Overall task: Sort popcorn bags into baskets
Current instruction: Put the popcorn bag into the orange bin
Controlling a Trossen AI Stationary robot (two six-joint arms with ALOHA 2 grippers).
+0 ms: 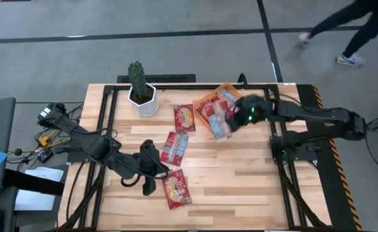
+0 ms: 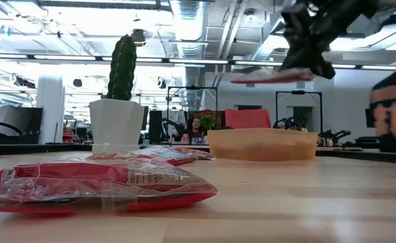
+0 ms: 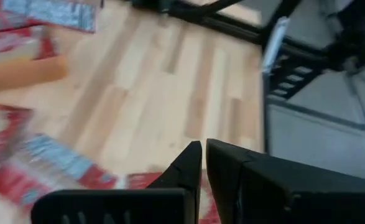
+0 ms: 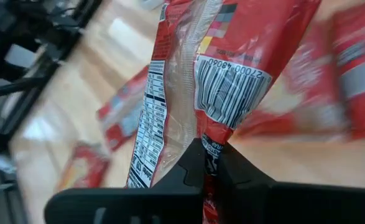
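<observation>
My right gripper (image 1: 235, 119) is shut on a red popcorn bag (image 1: 219, 124) and holds it in the air over the near edge of the orange tray (image 1: 206, 98). In the low view the bag (image 2: 272, 76) floats well above the tray (image 2: 262, 145). Two more bags lie in the tray (image 1: 226, 95). Three bags lie flat on the wood: one (image 1: 184, 118), one (image 1: 174, 148) and one (image 1: 176, 189). My left gripper (image 1: 158, 171) is shut and hangs high over the last two; in its wrist view (image 3: 203, 155) nothing shows between the fingers. My right gripper pinches the bag between its two fingers at an end seam next to the barcode (image 4: 214, 144). The fingers reach in from the table's right side. The bag is lifted clear, lies nearly level (image 2: 272, 76) and sticks out from the fingers toward the left.
A white pot with a green cactus (image 1: 141, 95) stands at the far left of the table. Bare wood (image 1: 253, 174) fills the near right part. The nearest bag (image 2: 96, 185) lies close to the low camera. A person (image 1: 349, 29) walks on the floor beyond the far right corner.
</observation>
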